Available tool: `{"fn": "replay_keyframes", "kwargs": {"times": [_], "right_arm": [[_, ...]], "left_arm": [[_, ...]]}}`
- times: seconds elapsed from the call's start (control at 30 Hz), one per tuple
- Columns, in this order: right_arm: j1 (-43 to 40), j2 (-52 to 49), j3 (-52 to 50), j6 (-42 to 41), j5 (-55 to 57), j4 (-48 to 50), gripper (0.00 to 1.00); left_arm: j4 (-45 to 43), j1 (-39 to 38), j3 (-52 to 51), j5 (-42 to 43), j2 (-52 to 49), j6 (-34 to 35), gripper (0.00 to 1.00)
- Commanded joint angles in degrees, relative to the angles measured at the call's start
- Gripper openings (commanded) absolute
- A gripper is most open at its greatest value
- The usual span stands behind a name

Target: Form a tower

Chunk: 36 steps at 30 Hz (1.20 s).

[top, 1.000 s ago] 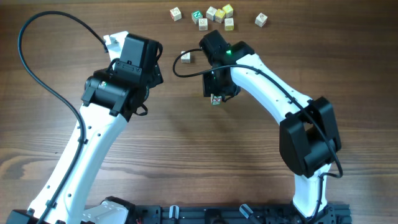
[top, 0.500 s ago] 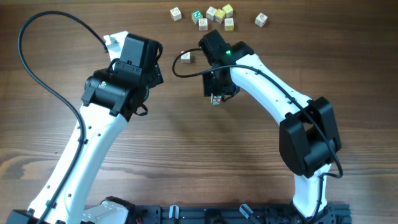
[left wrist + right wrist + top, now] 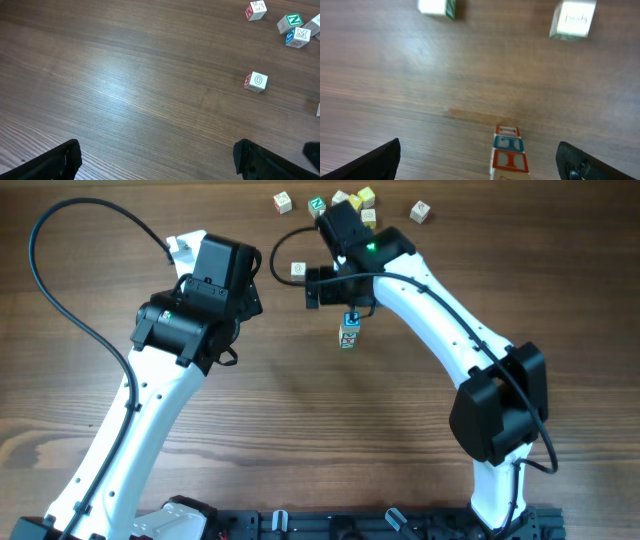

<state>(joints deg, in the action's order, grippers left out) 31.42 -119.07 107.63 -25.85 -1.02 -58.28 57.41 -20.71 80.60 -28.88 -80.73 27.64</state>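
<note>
Tower (image 3: pixel 349 335) stood alone mid-worktop (image 3: pixel 300 430), with the loose cubes (image 3: pixel 340 200) well behind it. Right hand (image 3: pixel 478 145) hung above it, spread wide and holding nothing. Left hand (image 3: pixel 157 157) was spread and idle too. Risk imo: the column's only 1 cube wide, so a clipped finger or an off-centre drop would probably topple it.
</note>
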Motion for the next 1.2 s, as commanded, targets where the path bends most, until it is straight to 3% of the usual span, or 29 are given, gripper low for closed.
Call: {"fn": "replay_keyframes", "kwargs": {"times": [0.0,0.07,0.13,0.17,0.2,0.23,0.33,0.47,0.83,1.17], "right_arm": [[-2.9,0.1,6.7,-0.7,1.2,-0.7,1.00],[-8.8,2.0,7.1,-5.0,1.0,-2.4,1.00],[-14.0,2.1,7.1,-8.1,0.9,-6.1,0.65],[-16.2,2.1,7.1,-8.9,0.5,-7.8,0.40],[-18.1,2.1,7.0,-8.8,-1.3,-9.4,0.27],[-19.7,2.1,7.0,-8.7,-2.9,-11.0,0.16],[-22.3,2.1,7.0,-6.6,-5.3,-18.2,0.04],[-22.0,2.1,7.0,2.6,-5.3,-19.5,0.04],[-18.6,1.3,3.6,-4.3,-13.4,-22.1,0.04],[-13.2,1.2,-2.2,-7.3,-15.9,-16.5,0.04]], "left_arm": [[-0.1,0.3,0.1,-0.1,0.3,-0.6,1.00],[-0.1,0.3,0.1,-0.1,0.3,-0.7,1.00],[-0.1,0.3,0.1,-0.1,0.3,-0.6,1.00],[-0.1,0.3,0.1,-0.1,0.3,-0.6,1.00],[-0.1,0.3,0.1,-0.1,0.3,-0.6,1.00],[-0.1,0.3,0.1,-0.1,0.3,-0.6,1.00],[-0.1,0.3,0.1,-0.1,0.3,-0.6,1.00],[-0.1,0.3,0.1,-0.1,0.3,-0.6,1.00],[-0.1,0.3,0.1,-0.1,0.3,-0.6,1.00],[-0.1,0.3,0.1,-0.1,0.3,-0.6,1.00]]}}
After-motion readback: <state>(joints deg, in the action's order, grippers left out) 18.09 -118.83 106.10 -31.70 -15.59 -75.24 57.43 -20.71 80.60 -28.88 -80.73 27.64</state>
